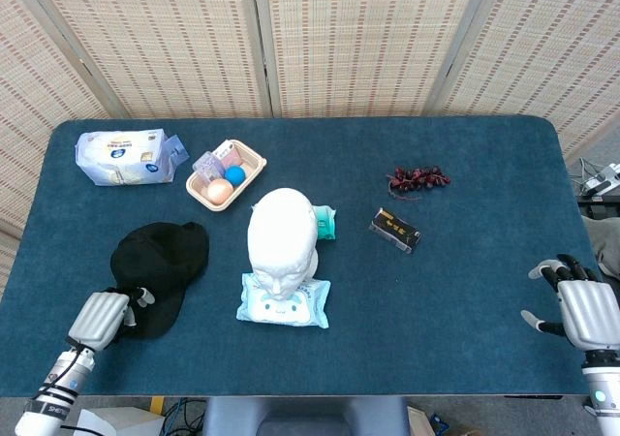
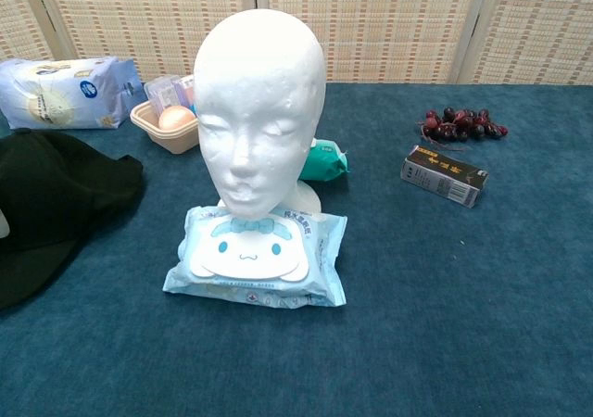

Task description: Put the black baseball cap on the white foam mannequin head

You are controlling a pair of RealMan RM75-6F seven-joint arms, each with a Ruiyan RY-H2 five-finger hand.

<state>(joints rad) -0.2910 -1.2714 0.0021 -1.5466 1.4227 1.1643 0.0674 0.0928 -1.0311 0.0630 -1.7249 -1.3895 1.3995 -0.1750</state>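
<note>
Left robot hand [image 1: 102, 317] pinching the soft black cap [image 1: 160, 266] by its brim, smooth foam head [image 1: 282, 240] beside, right robot hand [image 1: 586, 310] spread

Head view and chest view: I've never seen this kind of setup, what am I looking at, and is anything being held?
It is a two-armed robot with humanlike hands at a blue table. The head view looks down from above; the chest view looks level across the table.

The left hand grips the brim of the black cap, which lies left of the mannequin head. The right hand holds nothing, fingers apart, at the table's right edge.

The mannequin head stands upright, with a wipes pack in front of it. Elsewhere: a tissue pack, a tray of small items, grapes, a dark box.
</note>
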